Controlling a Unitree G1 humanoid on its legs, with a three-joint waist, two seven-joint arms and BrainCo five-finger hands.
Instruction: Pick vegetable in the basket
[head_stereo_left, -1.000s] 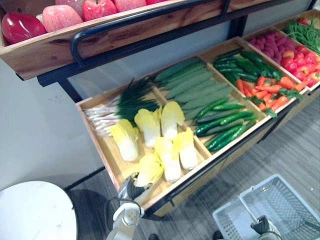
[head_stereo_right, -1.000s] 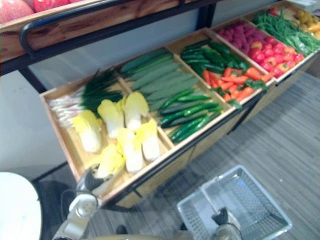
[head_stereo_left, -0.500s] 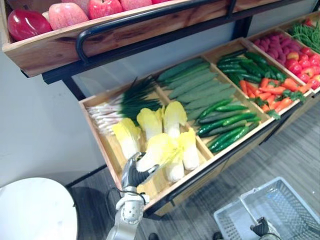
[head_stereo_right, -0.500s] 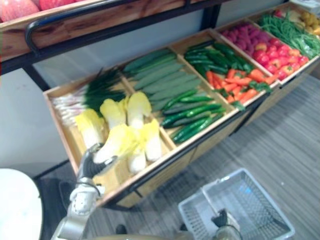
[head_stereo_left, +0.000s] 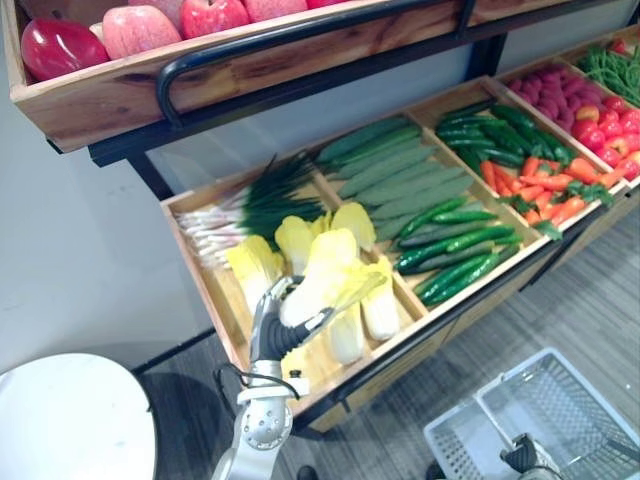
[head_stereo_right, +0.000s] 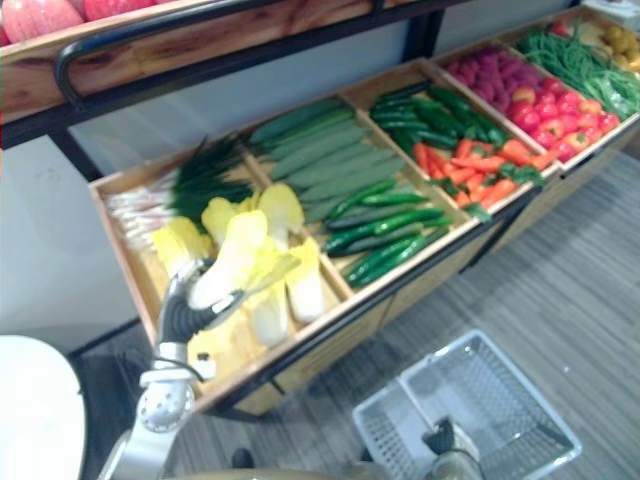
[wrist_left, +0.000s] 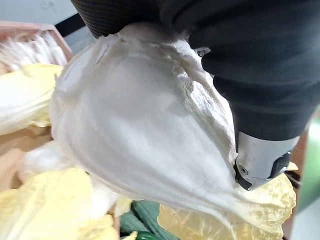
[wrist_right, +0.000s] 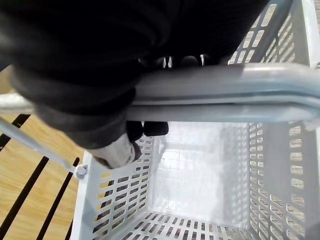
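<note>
My left hand (head_stereo_left: 276, 327) is shut on a yellow-leaved Chinese cabbage (head_stereo_left: 325, 277) and holds it lifted above the left compartment of the wooden crate (head_stereo_left: 200, 275). Up close the cabbage's white base (wrist_left: 140, 130) sits against my palm. More cabbages (head_stereo_left: 252, 270) lie in the crate below it. At the lower right my right hand (wrist_right: 120, 100) is shut on the handle (wrist_right: 225, 95) of a grey plastic basket (head_stereo_left: 560, 420); the basket's inside (wrist_right: 200, 170) holds nothing.
Green onions (head_stereo_left: 250, 205) lie at the crate's back left. Cucumbers (head_stereo_left: 400, 175), peppers and carrots (head_stereo_left: 540, 185) fill compartments to the right, with red fruit (head_stereo_left: 600, 120) beyond. An upper shelf of apples (head_stereo_left: 140, 30) overhangs the crate. A white round table (head_stereo_left: 70, 420) stands at lower left.
My left hand has raised the cabbage out of the crate's front corner and carried it up and slightly right. The basket and right hand stay put; the camera shifted a little.
</note>
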